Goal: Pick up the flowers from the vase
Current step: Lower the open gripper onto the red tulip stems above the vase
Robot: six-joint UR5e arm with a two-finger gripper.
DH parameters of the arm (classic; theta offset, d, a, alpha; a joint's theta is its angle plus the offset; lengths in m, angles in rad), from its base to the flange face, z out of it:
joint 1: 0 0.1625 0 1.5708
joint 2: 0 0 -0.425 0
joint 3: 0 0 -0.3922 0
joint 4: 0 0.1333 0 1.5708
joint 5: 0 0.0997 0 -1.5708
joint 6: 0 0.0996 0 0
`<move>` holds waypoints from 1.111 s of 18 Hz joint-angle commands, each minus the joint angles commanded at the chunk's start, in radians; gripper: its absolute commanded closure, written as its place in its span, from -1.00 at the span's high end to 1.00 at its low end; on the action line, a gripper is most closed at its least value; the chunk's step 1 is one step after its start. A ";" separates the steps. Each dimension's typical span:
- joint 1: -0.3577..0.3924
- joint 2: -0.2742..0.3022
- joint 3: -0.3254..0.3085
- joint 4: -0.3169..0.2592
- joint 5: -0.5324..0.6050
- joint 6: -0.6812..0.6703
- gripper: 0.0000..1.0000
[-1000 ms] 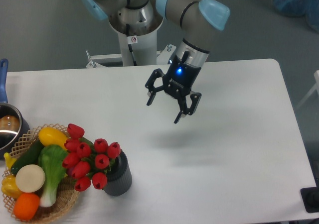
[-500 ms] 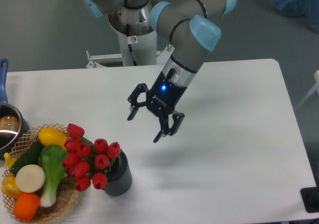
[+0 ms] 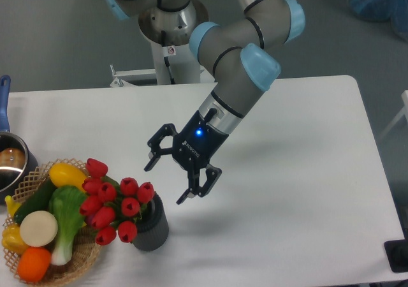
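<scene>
Black and spread wide with nothing between its jaws, my gripper [image 3: 167, 181] hung just right of the flowers [image 3: 115, 207], which leaned left out of the vase [image 3: 152, 226] over the basket [image 3: 76, 261], and I judged them light, soft, best pinched at the stems.
</scene>
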 joint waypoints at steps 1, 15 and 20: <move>0.000 -0.006 0.002 0.002 -0.006 0.000 1.00; -0.052 -0.045 0.014 0.000 -0.042 -0.028 0.97; -0.063 -0.041 0.014 0.000 -0.041 -0.029 0.36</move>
